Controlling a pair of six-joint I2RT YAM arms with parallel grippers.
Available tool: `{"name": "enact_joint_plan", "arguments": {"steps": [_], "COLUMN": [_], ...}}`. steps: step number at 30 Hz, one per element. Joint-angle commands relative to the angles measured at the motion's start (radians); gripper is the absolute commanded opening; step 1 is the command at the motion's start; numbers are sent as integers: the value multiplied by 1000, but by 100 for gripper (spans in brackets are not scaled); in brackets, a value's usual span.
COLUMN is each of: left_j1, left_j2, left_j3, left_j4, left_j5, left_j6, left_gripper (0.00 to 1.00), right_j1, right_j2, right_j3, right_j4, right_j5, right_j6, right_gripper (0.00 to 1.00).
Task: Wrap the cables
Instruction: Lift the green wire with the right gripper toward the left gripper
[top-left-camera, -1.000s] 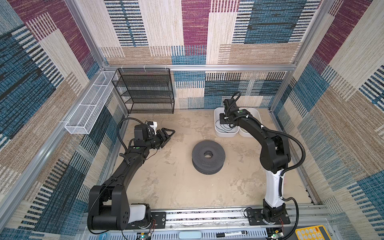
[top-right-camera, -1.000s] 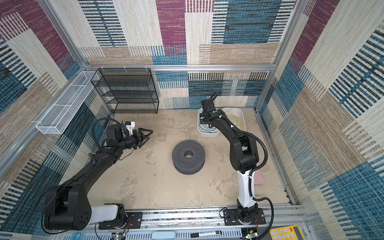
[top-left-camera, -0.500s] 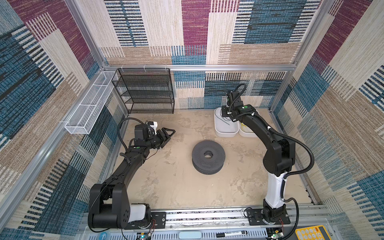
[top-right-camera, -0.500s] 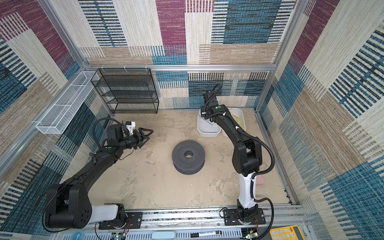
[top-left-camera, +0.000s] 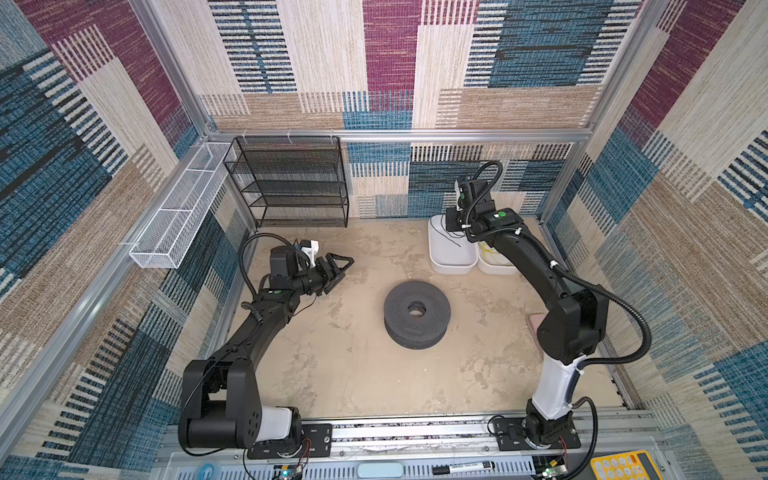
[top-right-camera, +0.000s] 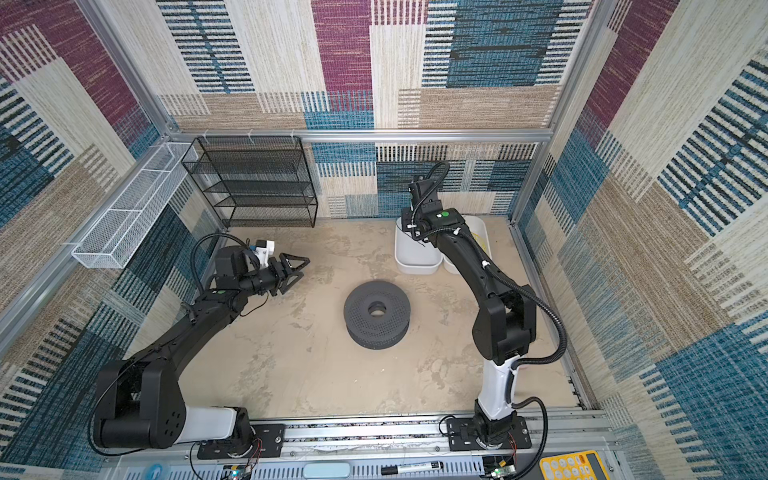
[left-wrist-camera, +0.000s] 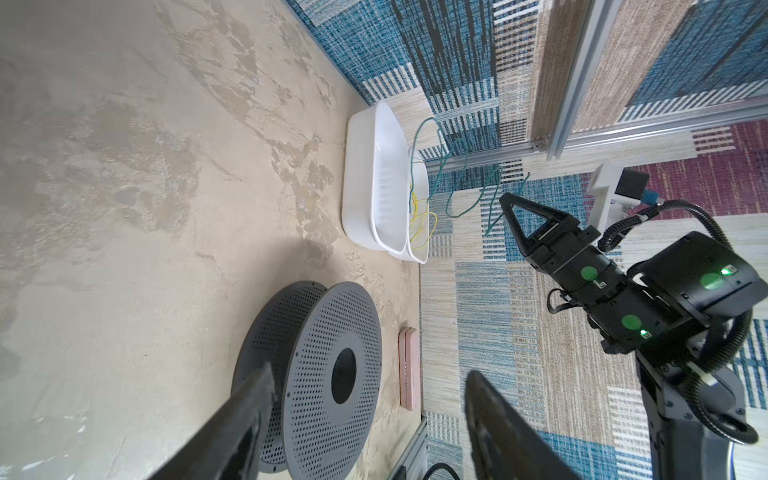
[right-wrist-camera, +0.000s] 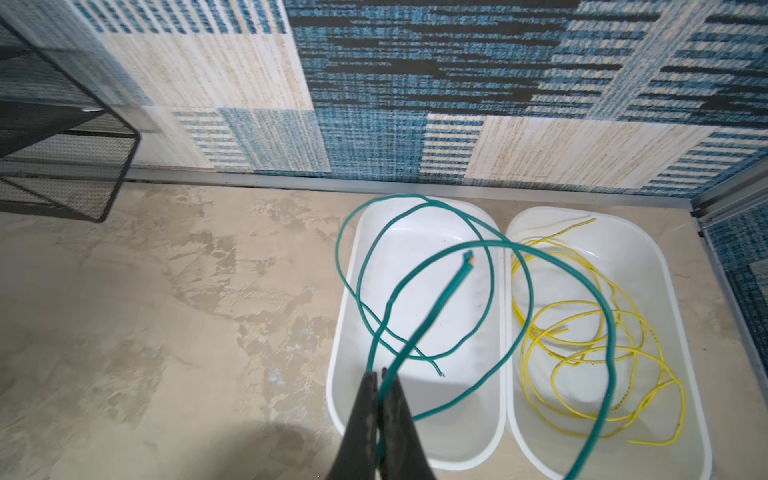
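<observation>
Nearest the rail, a marker pen lies on the front strip, not part of the job. Mid-table: dark perforated spool flat on its flange, nothing wound on it. L gripper hovers left of the spool, well apart, jaws wide open & empty, aimed roughly toward it. Further back, two white bins sit side by side by the rear wall. The centre-side bin looks empty; the outer bin holds the yellow cable in a loose tangle. R gripper is above them, jaws pinched shut on the teal cable close to one cut end, w/ the rest hanging in big loops over the bins. Whether the low end touches a bin, can't tell. Handling, my read: very light, thin, prob. slick insulation, and it keeps its coil shape, so loops may spring & snag on the yellow. Best hold is near an end, as R has it; L could take it a bit further along to feed the spool hub. Black mesh rack is farthest back.
</observation>
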Motion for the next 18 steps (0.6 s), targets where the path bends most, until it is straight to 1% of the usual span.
{"name": "enact_joint_plan", "arguments": {"steps": [1,5,8,10,14,16,18], "left_j1": [-2,-18,-55,-90,-203,-256,-283], "left_j2": [-3,-1,0,3,2,-13,-42], "left_j3": [9,20,25,33,75,84,61], "left_j4": [39,39,39,39,38,5,-18], "left_j5": [45,65,68,65,90,60,-22], "left_j6": [32,50,70,74,105,139,154], "left_gripper": [74,74,74,76,78,78,77], "right_j1": [26,68,97,114,136,140,148], "right_j2": [-64,-170,-258,-314,-427,-481,-528], "right_j3": [-47,-164,-258,-318,-444,-522,-586], "right_j4": [43,94,140,173,263,332,385], "right_j5": [-64,-157,-223,-254,-353,-415,-459], "right_j6": [34,80,124,151,227,287,334], "right_gripper": [0,0,0,0,0,0,0]}}
